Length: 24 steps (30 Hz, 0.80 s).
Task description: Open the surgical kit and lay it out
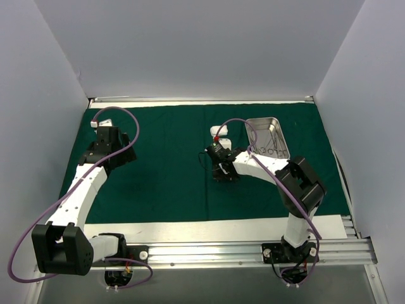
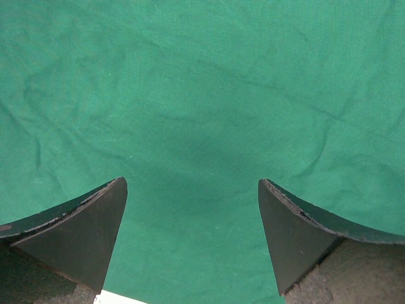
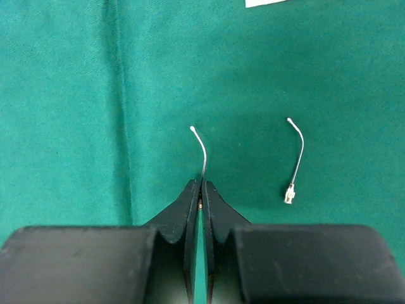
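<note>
My right fingers (image 3: pixel 174 221) pinch a curved needle (image 3: pixel 205 161), tip pointing away from me. Its twin (image 3: pixel 297 170) lies just right, parallel. My left fingers (image 2: pixel 82 234) are wide.

The white table (image 1: pixel 215 228) is covered almost wholly by a dark green drape (image 1: pixel 158 177), spread flat with faint creases. A bare strip is left toward the bottom of the frame.

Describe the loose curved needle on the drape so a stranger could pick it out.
On the green drape, look just right of the shut right gripper in its wrist view. The loose needle lies flat there; unlike the similar needle pinched in the jaws, it shows a small pale hub.
</note>
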Each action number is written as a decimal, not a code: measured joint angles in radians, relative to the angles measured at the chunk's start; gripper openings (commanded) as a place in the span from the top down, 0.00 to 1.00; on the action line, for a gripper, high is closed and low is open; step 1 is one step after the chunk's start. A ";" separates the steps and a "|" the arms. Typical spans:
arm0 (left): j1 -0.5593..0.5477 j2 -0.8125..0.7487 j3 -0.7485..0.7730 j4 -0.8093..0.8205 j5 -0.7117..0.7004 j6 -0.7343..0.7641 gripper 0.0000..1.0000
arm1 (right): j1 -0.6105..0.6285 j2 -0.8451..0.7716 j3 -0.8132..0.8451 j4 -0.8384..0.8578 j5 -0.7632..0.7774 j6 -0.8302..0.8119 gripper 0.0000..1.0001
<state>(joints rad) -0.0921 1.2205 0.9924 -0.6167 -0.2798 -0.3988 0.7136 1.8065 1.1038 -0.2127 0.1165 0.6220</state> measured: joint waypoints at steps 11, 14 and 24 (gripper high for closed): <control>0.000 0.000 0.000 0.000 0.000 0.000 0.06 | -0.008 0.024 0.011 0.002 0.010 -0.019 0.99; 0.000 0.000 0.000 0.000 0.000 0.000 0.06 | -0.010 0.024 0.011 0.003 0.010 -0.019 0.91; 0.000 0.000 0.000 0.000 0.000 0.000 0.06 | -0.014 0.024 0.011 -0.002 0.010 -0.019 0.77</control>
<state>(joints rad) -0.0921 1.2205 0.9924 -0.6167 -0.2794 -0.3988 0.6998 1.8309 1.1149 -0.2146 0.1265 0.6029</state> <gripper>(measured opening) 0.940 0.209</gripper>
